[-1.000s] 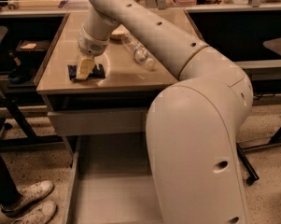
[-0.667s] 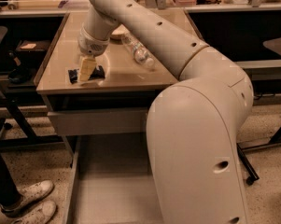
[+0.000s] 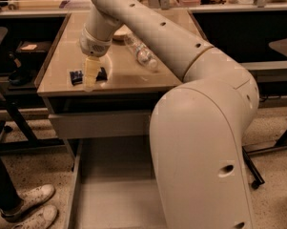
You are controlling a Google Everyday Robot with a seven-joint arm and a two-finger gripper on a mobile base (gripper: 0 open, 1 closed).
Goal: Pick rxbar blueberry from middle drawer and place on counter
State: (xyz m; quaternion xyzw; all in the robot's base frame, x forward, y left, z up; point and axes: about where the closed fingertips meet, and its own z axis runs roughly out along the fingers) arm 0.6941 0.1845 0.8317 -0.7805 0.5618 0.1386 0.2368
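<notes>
The rxbar blueberry [image 3: 77, 76] is a dark navy bar lying on the beige counter [image 3: 62, 56] near its front left edge. My gripper [image 3: 90, 76] points down right over the bar's middle and hides that part; the bar's ends stick out on both sides. My arm reaches in from the right across the counter. The middle drawer [image 3: 114, 199] is pulled open below, and its grey floor is bare where my arm does not hide it.
A clear plastic bottle [image 3: 143, 54] lies on the counter right of the gripper, with a pale dish [image 3: 119, 33] behind it. A closed grey drawer front [image 3: 100, 124] sits under the counter. A person's white shoes [image 3: 28, 206] stand left of the open drawer.
The gripper has stayed over the counter's front left at about the same height. The bar now looks flatter on the counter.
</notes>
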